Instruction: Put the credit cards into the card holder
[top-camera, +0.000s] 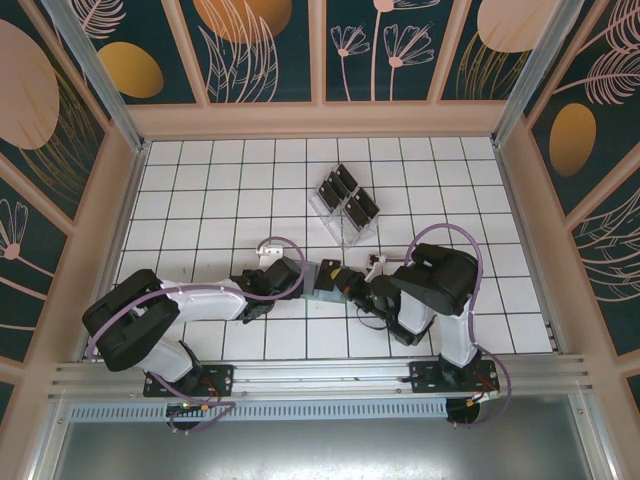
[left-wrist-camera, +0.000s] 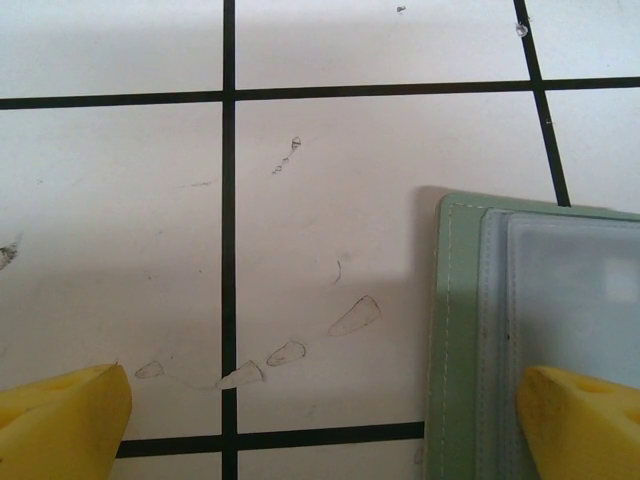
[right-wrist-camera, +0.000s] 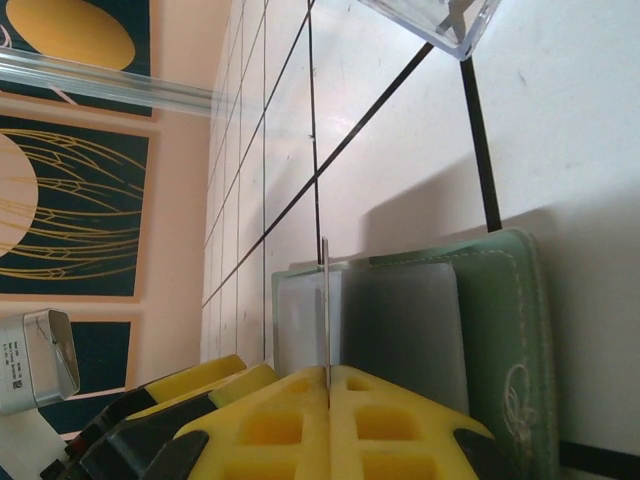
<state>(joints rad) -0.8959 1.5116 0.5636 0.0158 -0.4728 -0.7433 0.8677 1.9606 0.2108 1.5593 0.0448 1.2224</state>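
The grey-green card holder (top-camera: 322, 285) lies flat on the white tiles between the two arms. My right gripper (right-wrist-camera: 328, 372) is shut on one credit card (right-wrist-camera: 326, 300), seen edge-on as a thin line standing over the holder's clear pockets (right-wrist-camera: 400, 320). The same gripper (top-camera: 352, 280) reaches in from the right. My left gripper (left-wrist-camera: 320, 410) is open wide. One yellow fingertip (left-wrist-camera: 585, 420) rests over the holder's left edge (left-wrist-camera: 455, 330) and the other fingertip (left-wrist-camera: 60, 420) is over bare tile. More black credit cards (top-camera: 345, 195) stand in a clear rack behind.
The clear slotted rack (top-camera: 343, 210) stands just behind the card holder, and its corner (right-wrist-camera: 440, 20) is close above the right gripper. Raised beige walls (top-camera: 130, 170) border the tiled floor. The left gripper's yellow fingers (right-wrist-camera: 200, 380) sit beside the holder.
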